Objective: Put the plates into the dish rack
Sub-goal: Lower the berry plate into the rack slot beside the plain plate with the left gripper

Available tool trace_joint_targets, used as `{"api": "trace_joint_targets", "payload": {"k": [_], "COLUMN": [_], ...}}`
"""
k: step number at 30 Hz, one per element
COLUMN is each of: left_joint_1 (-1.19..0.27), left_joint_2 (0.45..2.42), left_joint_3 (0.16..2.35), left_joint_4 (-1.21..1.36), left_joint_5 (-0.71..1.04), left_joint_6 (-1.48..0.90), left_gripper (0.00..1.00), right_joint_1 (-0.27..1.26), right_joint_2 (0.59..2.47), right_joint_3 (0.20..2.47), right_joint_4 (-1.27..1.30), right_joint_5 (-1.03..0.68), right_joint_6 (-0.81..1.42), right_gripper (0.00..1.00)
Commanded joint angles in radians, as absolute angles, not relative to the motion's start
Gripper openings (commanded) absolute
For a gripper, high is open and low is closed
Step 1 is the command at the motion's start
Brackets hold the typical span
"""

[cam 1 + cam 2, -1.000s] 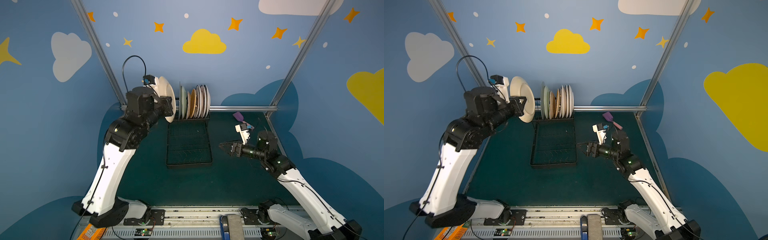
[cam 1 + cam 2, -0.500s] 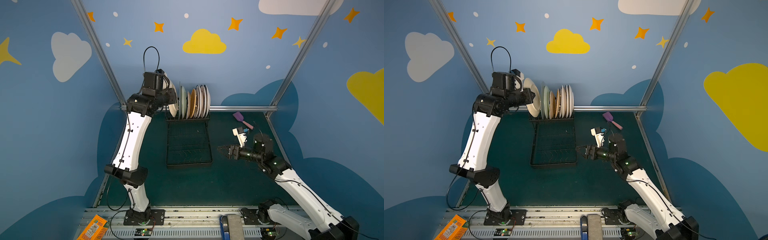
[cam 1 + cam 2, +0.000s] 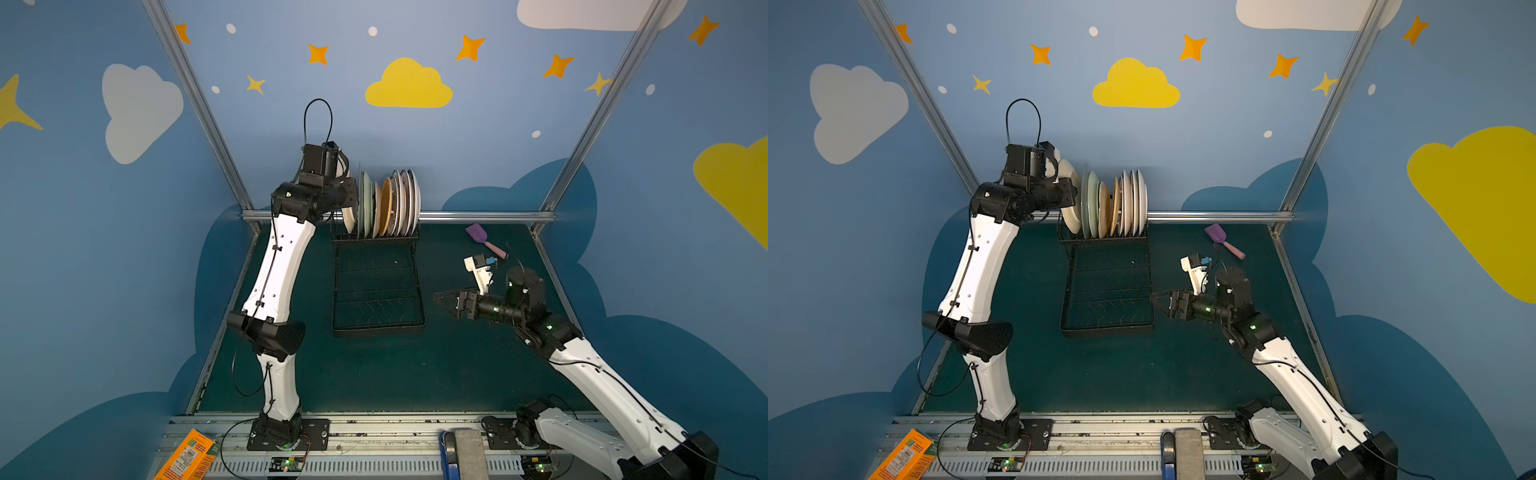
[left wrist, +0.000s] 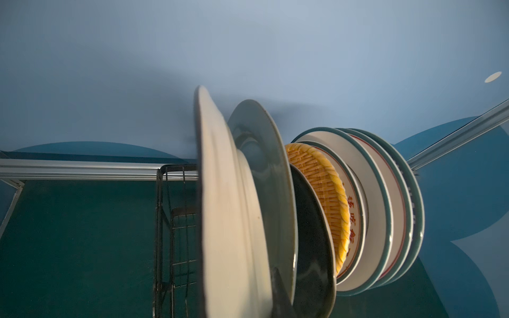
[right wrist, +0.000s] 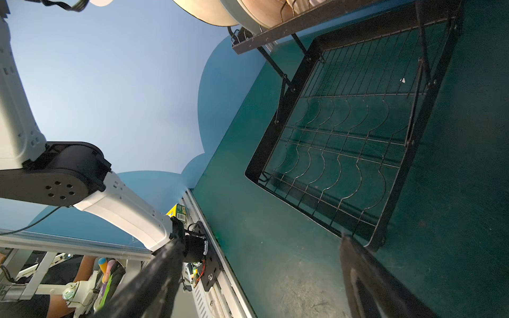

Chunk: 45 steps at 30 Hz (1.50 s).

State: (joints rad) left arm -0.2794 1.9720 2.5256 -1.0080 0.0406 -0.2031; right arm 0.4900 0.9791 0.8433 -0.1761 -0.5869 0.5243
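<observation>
To seat it cleanly, the left gripper [image 3: 1064,195] should, I judge, keep its cream plate [image 3: 1072,220] upright and parallel to the pale green plate [image 3: 1093,203] just beside it, then lower straight into the end slot before letting go. Its jaws are pressed together on that plate's rim, at eleven o'clock of the black wire dish rack [image 3: 1106,331], whose upper tier holds the other plates [image 3: 1133,199] on edge. The right gripper [image 3: 1160,300] hangs spread wide and empty near the rack's four o'clock; a purple-and-pink spatula [image 3: 1223,241] lies beyond at one o'clock.
</observation>
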Motion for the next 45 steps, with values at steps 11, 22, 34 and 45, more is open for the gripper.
{"api": "trace_joint_targets", "payload": {"k": [11, 22, 34, 45], "left_joint_1": [-0.274, -0.274, -0.273, -0.264], "left_joint_2": [2.036, 2.084, 2.132, 2.17], "left_joint_3": [2.632, 2.645, 2.652, 2.659], "left_joint_4": [-0.909, -0.901, -0.894, -0.899], "left_joint_5": [-0.002, -0.038, -0.036, -0.031], "left_joint_6": [-0.178, -0.174, -0.168, -0.169], "left_gripper": [0.04, 0.04, 0.04, 0.04], "right_joint_1": [0.5, 0.502, 0.506, 0.518], "right_joint_2": [0.971, 0.982, 0.99, 0.989], "right_joint_3": [0.858, 0.864, 0.861, 0.861], "right_joint_4": [-0.189, -0.198, -0.195, -0.194], "right_joint_5": [-0.584, -0.582, -0.582, -0.574], "right_joint_6": [0.538, 0.535, 0.546, 0.551], "right_gripper": [0.87, 0.87, 0.87, 0.87]}}
